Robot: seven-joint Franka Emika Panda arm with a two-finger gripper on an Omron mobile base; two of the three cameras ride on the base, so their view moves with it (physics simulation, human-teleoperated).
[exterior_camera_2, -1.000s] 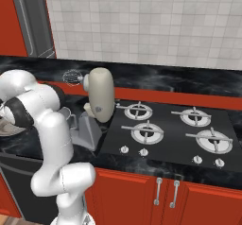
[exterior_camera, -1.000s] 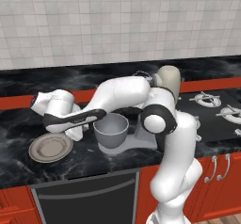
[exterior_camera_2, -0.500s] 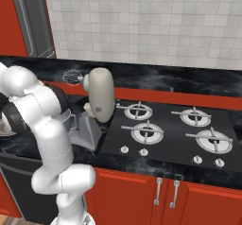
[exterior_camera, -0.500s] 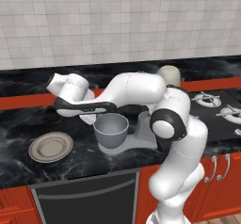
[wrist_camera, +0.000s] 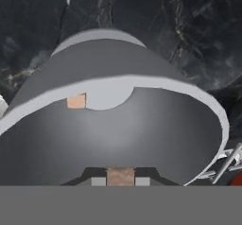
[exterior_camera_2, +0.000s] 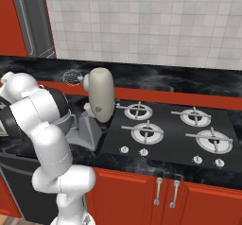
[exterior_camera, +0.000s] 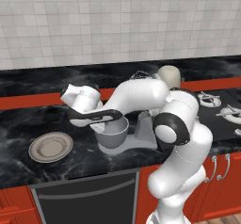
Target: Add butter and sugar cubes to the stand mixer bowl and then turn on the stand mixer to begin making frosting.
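Hand view looking into the stand mixer bowl [wrist_camera: 142, 125], gripper [wrist_camera: 120, 177] pinching a tan sugar cube [wrist_camera: 120, 176] between nearly closed jaws, another cube [wrist_camera: 76, 101] lying inside the bowl.

no readable txt, no labels, brands or nos. on anything

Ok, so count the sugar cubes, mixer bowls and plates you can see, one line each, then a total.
sugar cubes: 2
stand mixer bowl: 1
plate: 1
Total: 4
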